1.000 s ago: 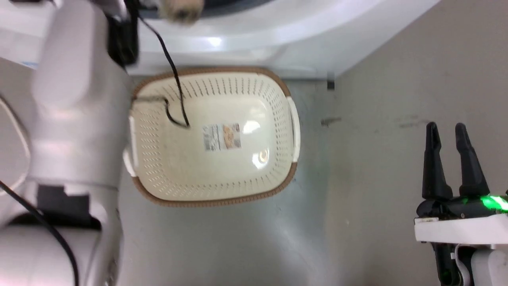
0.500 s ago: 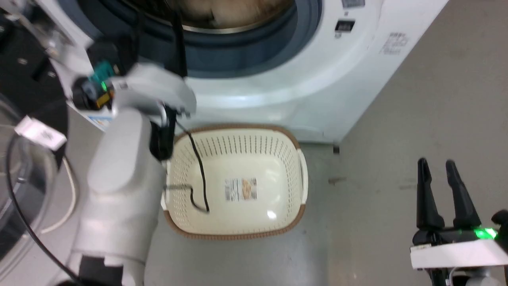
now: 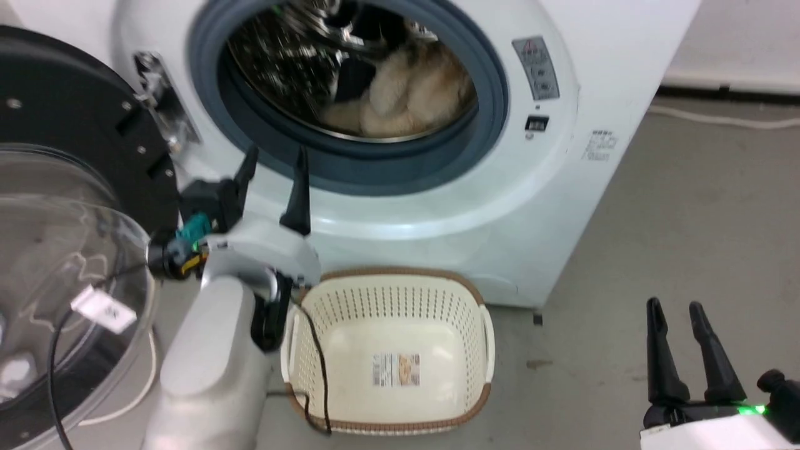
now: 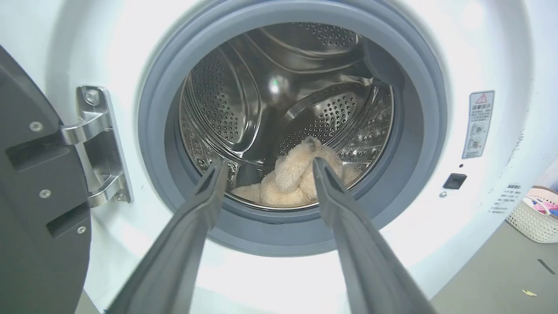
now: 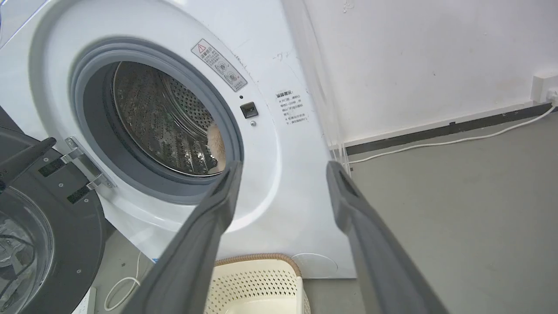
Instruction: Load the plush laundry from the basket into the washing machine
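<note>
Beyond the left gripper (image 4: 268, 162), plush laundry (image 4: 291, 184) inside the washing machine (image 4: 440, 226)

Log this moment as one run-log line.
plush laundry: inside washing machine | basket: no laundry | left gripper: open, outside the opening | right gripper: open, aside | door: open

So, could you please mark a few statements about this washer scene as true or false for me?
1. The plush laundry lies inside the washing machine. True.
2. The basket holds a toy. False: no toy is in it.
3. The left gripper is shut on the plush laundry. False: it is open, holding nothing.
4. The door is swung open. True.
5. The right gripper is shut. False: its fingers are apart.
</note>
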Motion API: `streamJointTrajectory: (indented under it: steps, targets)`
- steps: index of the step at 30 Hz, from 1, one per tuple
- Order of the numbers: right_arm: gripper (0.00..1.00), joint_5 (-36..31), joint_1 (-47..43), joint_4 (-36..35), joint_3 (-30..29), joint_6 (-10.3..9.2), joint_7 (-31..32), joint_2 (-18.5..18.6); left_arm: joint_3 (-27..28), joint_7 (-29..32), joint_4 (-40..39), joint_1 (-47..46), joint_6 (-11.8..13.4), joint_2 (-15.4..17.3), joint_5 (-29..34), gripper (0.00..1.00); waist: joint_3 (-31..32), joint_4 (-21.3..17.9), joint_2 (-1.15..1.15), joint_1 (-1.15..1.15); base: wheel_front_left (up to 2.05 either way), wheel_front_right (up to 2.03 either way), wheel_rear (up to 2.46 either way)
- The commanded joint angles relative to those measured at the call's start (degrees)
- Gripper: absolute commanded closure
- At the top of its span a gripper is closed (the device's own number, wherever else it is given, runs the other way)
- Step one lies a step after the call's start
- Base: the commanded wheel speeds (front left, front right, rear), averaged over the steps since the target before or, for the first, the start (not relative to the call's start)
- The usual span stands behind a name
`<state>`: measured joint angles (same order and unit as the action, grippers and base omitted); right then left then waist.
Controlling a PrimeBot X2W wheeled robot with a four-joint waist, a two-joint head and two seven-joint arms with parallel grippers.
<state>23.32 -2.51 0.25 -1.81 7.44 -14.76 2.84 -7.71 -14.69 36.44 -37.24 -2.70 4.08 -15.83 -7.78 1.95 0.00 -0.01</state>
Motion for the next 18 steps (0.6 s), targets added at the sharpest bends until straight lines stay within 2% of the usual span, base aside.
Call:
streamJointTrajectory:
  steps: [1, 10, 18]
  targets:
    - [0.0, 0.1, -1.4, 0.3, 0.0, 0.05, -0.2, 0.0, -0.2, -0.3, -1.0, 2.7, 0.0, 0.0, -0.1, 0.0, 2.3, 0.7, 0.0, 0.01, 0.0, 0.0, 0.0]
    - [0.0, -0.8, -4.8, 1.0, 0.1, 0.05, -0.2, 0.0, -1.0, 0.1, -7.1, 14.4, 1.3, 0.8, 0.0, 0.0, 7.8, 1.2, 0.0, 0.01, 0.0, 0.0, 0.0]
    - [0.0, -3.2, -5.9, 0.9, 0.2, 0.05, -0.2, 0.0, -0.8, 2.0, -14.7, 23.1, 3.2, 1.8, -0.6, 0.0, 9.2, 1.2, 0.0, 0.01, 0.0, 0.0, 0.0]
